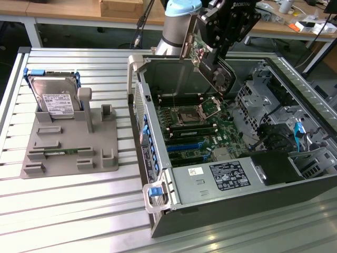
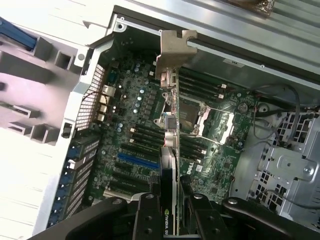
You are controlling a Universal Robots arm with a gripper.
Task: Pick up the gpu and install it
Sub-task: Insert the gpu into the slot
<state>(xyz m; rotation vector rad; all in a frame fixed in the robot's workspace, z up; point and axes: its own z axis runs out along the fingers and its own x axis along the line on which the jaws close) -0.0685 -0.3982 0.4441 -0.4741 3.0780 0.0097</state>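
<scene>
The gpu (image 1: 209, 62), a green board with a black cooler and fan, hangs on edge above the open computer case (image 1: 158, 179), over the back of the motherboard (image 1: 202, 132). My gripper (image 1: 217, 39) is shut on its upper edge. In the wrist view the gpu (image 2: 171, 125) runs edge-on, its silver bracket (image 2: 175, 50) toward the case's rear wall, and the gripper (image 2: 170, 207) clamps it from both sides. It hovers clear of the board, above the processor socket (image 2: 192, 117). The blue expansion slots (image 2: 137, 160) lie beside it.
A grey fixture (image 1: 68, 153) on the slatted table at the exterior view's left holds a silver hard drive (image 1: 55, 97) and a thin memory stick (image 1: 62, 152). Inside the case sit a power supply (image 1: 226, 176), cables and a metal drive cage (image 1: 263, 97).
</scene>
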